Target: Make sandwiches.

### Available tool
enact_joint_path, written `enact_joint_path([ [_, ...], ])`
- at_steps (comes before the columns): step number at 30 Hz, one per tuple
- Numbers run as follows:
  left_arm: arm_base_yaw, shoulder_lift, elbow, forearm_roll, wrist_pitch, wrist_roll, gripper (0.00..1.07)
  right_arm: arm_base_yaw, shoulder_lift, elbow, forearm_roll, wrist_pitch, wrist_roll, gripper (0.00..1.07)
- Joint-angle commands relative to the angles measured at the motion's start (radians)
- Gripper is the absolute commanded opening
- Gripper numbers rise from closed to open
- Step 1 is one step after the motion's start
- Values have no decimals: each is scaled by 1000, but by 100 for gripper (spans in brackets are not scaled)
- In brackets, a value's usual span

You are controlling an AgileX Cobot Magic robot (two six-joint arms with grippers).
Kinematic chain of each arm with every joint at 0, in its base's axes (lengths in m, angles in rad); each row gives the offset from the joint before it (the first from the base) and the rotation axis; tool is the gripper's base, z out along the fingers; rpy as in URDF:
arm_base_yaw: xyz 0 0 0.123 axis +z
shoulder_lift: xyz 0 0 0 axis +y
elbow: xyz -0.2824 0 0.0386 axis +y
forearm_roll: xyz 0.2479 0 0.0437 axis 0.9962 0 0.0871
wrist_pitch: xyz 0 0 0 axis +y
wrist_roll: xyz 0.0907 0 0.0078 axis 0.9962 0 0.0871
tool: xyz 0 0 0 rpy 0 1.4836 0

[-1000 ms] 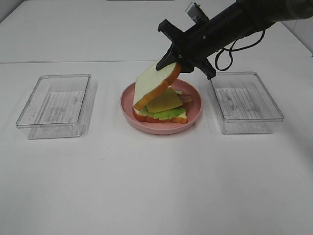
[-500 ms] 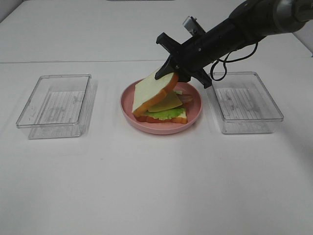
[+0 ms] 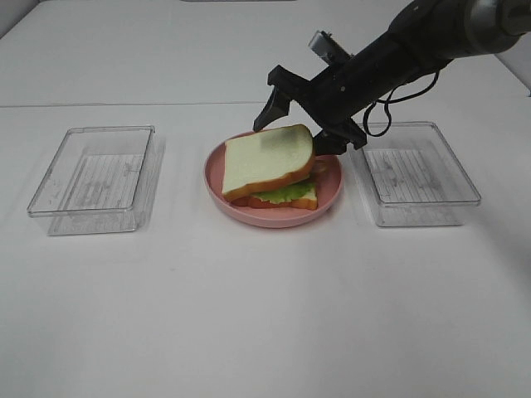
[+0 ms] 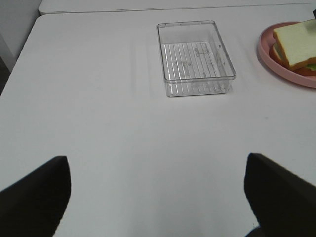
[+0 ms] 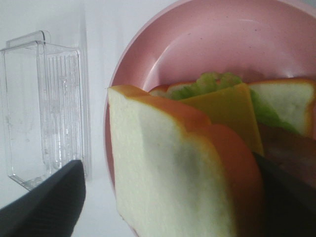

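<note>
The right gripper (image 3: 303,112) stands with its jaws apart just behind the top bread slice (image 3: 270,160), which lies tilted on the sandwich stack (image 3: 282,192) in the pink plate (image 3: 217,178) (seemingly let go to cap it). The left gripper (image 4: 158,190), also spread, holds nothing, far from the plate.
</note>
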Motion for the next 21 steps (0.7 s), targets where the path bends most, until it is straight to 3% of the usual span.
enact_joint_path([
  [1,-2,-15,0,-6,-5,-5,89,-2,-33,-5,-94,-2,-5,83],
  [7,-2,-15,0,-6,-5,-5,89,-2,-72,-5,-269,2,82,83],
  [11,-2,-15,0,-6,-5,-5,89,-2,-142,-5,-472,21,179,83],
  [13,-2,-15,0,-6,-5,-5,89,-2,-155,-5,-505,26,200,83],
  [14,-2,-15,0,-6,-5,-5,89,-2,-188,-5,-593,40,243,83],
  [18,-2,-15,0,-6,-5,-5,89,-2,-226,-5,-712,76,303,83],
  [19,-2,-15,0,-6,-5,-5,89,-2,-251,-5,-798,117,344,83],
  [21,-2,-15,0,-6,-5,-5,89,-4,-262,-5,-838,133,357,83],
])
